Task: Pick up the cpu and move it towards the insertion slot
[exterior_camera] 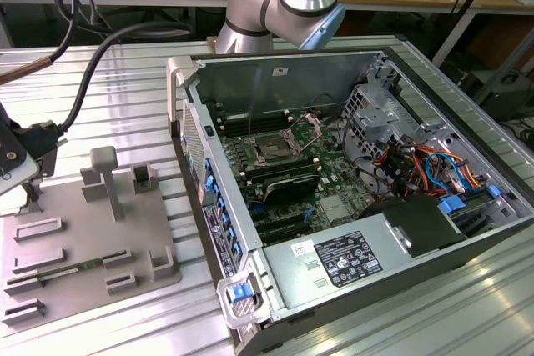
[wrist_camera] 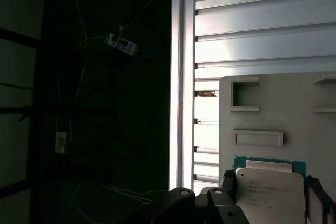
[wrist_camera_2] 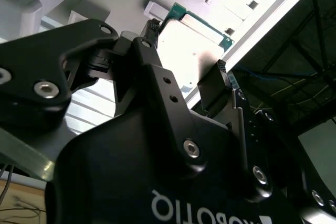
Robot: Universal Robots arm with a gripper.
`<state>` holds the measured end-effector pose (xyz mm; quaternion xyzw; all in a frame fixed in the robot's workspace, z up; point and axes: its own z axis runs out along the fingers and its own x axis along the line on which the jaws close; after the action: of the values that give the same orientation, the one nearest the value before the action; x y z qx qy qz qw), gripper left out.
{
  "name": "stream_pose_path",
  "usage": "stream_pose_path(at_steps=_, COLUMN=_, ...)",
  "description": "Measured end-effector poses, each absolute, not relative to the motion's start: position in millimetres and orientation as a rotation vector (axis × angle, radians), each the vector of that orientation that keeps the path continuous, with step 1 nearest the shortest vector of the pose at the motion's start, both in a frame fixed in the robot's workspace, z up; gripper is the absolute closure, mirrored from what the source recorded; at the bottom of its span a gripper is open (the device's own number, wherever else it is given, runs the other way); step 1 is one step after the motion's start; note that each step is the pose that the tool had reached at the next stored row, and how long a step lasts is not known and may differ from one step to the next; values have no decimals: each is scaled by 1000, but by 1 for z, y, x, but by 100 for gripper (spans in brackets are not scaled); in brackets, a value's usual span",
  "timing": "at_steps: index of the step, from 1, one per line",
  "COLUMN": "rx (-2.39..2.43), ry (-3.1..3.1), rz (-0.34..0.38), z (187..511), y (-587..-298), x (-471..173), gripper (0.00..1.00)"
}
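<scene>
Cpu (wrist_camera: pixel 270 192), faint print on its face, tight between black jaws

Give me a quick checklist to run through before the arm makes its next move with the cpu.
1. Claw closed on the cpu: ok, it grips two opposite edges.
2. Cpu lifted off the fixture plate: ok, the claw holds it well above.
3. Insertion slot uncovered: ok, its dark centre shows.
4. Cables clear of the slot: ok, the orange cables lie off to the exterior view's right.
5. Straight run to the slot: not ok, the case wall stands between.
</scene>
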<state>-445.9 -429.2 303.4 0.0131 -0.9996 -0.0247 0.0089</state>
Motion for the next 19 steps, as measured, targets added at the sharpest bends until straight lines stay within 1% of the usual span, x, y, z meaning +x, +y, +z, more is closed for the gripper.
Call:
stream_pose_path(at_steps=11, rx=41, ry=-3122, rz=-77, z=304, y=-429, x=-446, gripper=45)
stream_pose_path(at_steps=19, rx=41, ry=-3122, rz=-77, z=313, y=-429, x=-446, gripper=45)
